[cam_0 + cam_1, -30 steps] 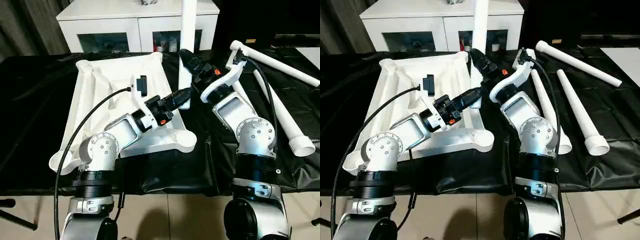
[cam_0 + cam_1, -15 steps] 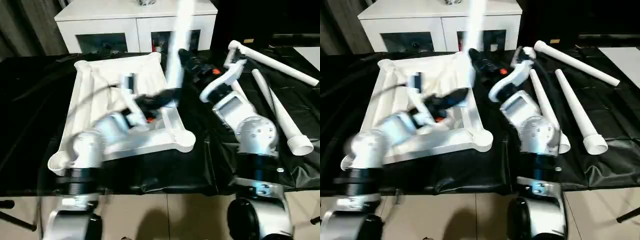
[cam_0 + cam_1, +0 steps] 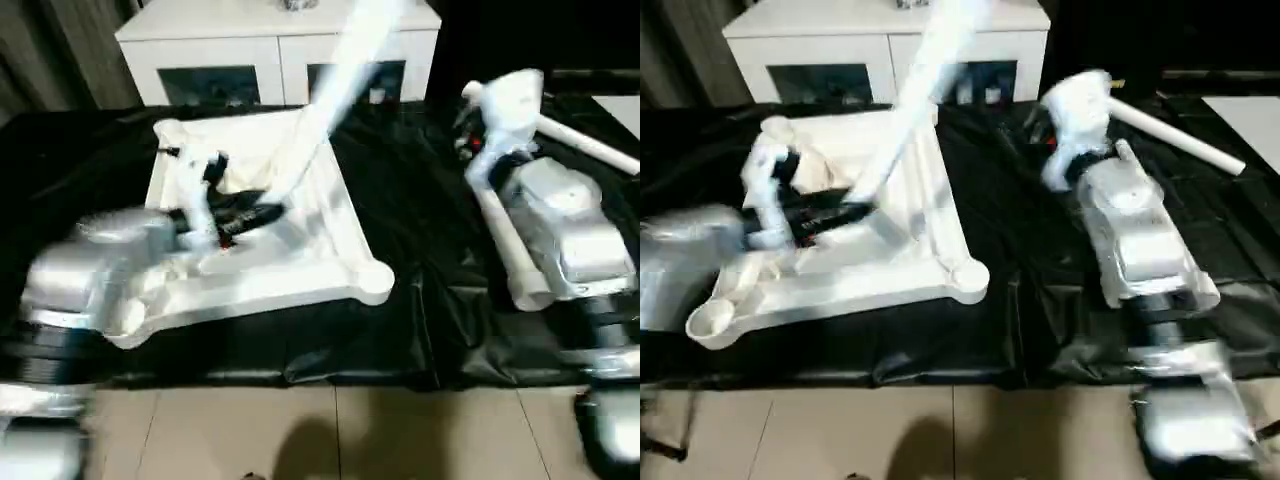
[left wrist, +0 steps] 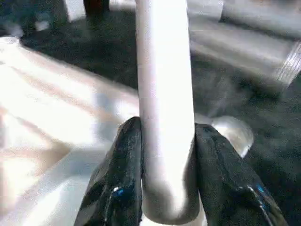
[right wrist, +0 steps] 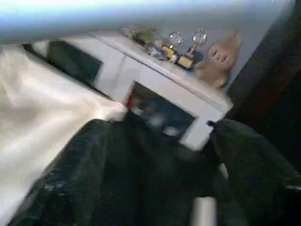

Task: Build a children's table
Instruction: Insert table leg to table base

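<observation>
The children's table top (image 3: 320, 255) lies upside down on the black cloth, ribs and round corner sockets (image 3: 372, 283) facing up. My left gripper (image 4: 164, 134) is shut on the lower end of a white tube leg (image 3: 335, 85); its black fingers (image 4: 123, 160) press both sides of the tube. The leg leans up and to the right from the middle of the top. My right arm (image 3: 560, 220) is drawn back at the right, away from that leg. In the right wrist view my right gripper (image 5: 162, 129) stands open with nothing between its fingers, and the leg (image 5: 141, 16) crosses beyond it.
Three more white legs lie on the cloth at the right, one (image 3: 590, 145) far back and two (image 3: 500, 235) partly under my right arm. A white cabinet with glass doors (image 3: 270, 45) stands behind the table. The cloth's front edge hangs over a tiled floor (image 3: 330, 430).
My right gripper has opened, let go of the leg and pulled back to the right. My left arm has swung left with the leg, which has tipped from upright to leaning right.
</observation>
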